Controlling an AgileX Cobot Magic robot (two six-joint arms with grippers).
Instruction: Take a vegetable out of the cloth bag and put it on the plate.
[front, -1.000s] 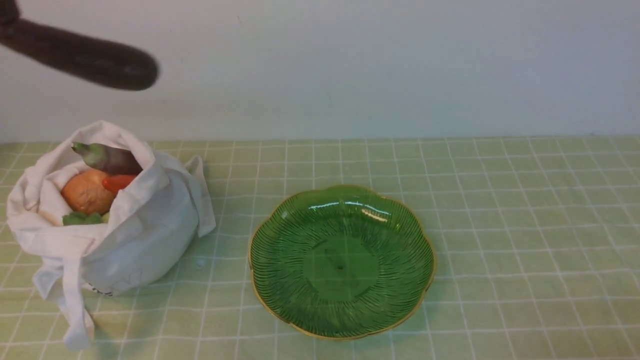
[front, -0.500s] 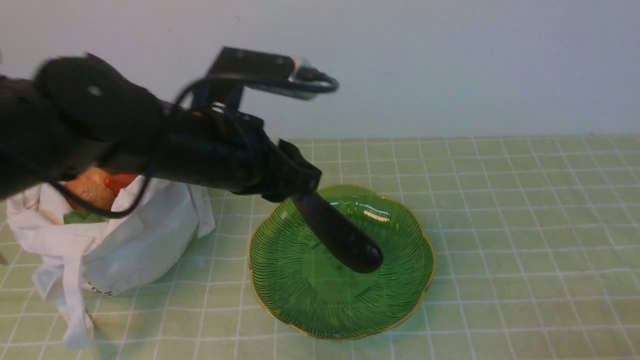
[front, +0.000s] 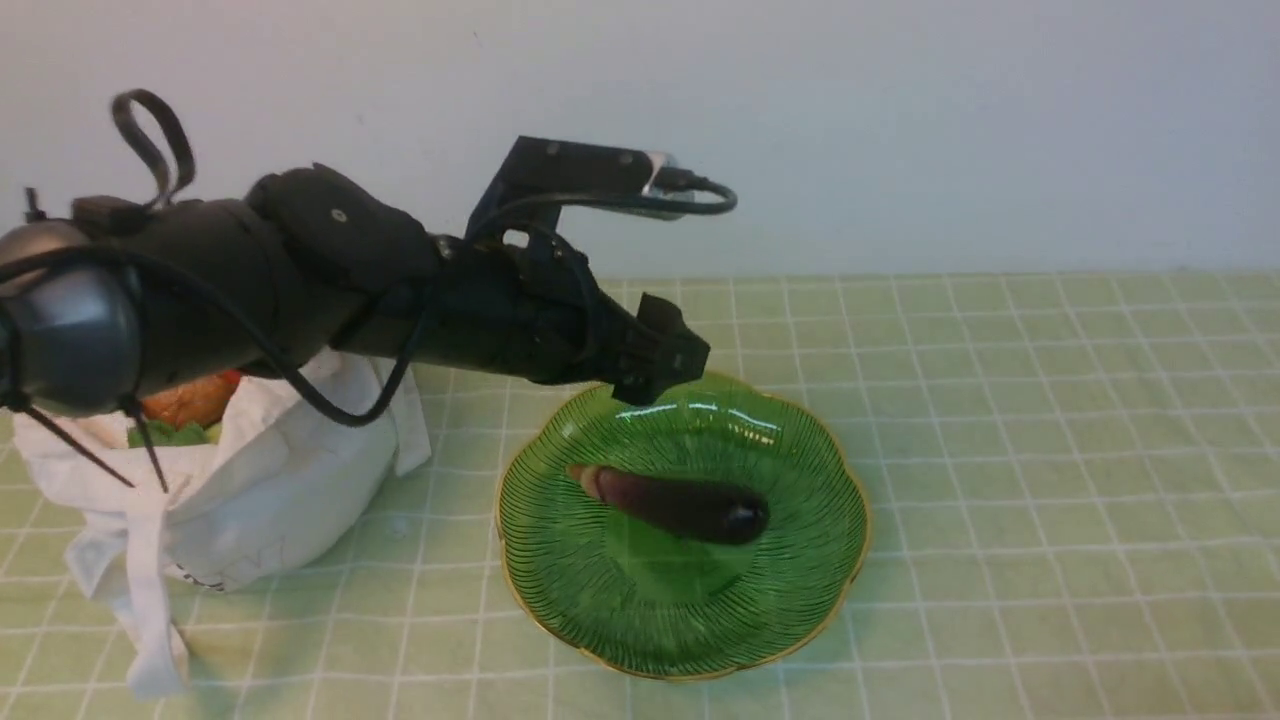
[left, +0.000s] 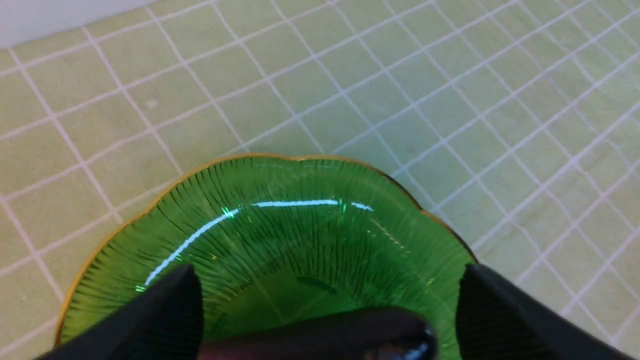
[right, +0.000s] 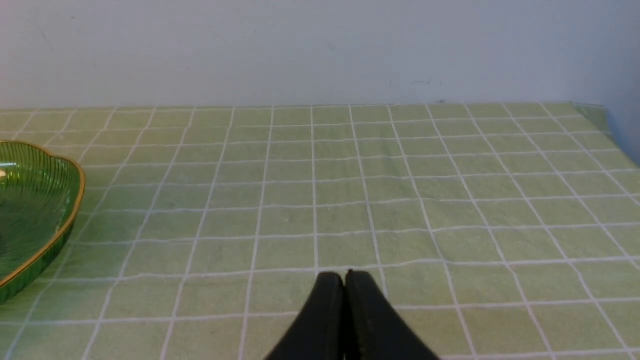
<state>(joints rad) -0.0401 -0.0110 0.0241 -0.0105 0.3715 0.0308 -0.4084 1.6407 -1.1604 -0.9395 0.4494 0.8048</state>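
Taking the front view as a clock face with twelve at the far wall, the long slim dark purple eggplant (front: 672, 505) lies flat in the round translucent green glass plate (front: 800, 610), the one with ribs and a thin gold rim. It rests just on the twelve o'clock side of the centre, with its pale stem end toward ten and its glossy rounded end toward three. Nothing grips it. The left gripper (front: 660, 375) hangs over the rim at about eleven o'clock, and the left wrist view shows its two black fingers (left: 170, 315) spread wide to either side of the eggplant, clear of its skin. The dish's sloping wall probably keeps the eggplant from rolling out, so lying low near the middle suits it. The soft white cloth bag (front: 290, 480) slumps at the plate's nine o'clock, near it but not touching, its mouth partly hidden behind the black arm. A round orange-brown vegetable (front: 190, 400) and something leafy green (front: 175, 435) show inside; what else it holds cannot be told. The right gripper (right: 345, 280) is pressed closed on nothing, out past three o'clock above the green checked tablecloth (front: 1000, 400), probably parked clear of the left arm's work. The placing looks done, so lifting away cleanly seems all that remains.
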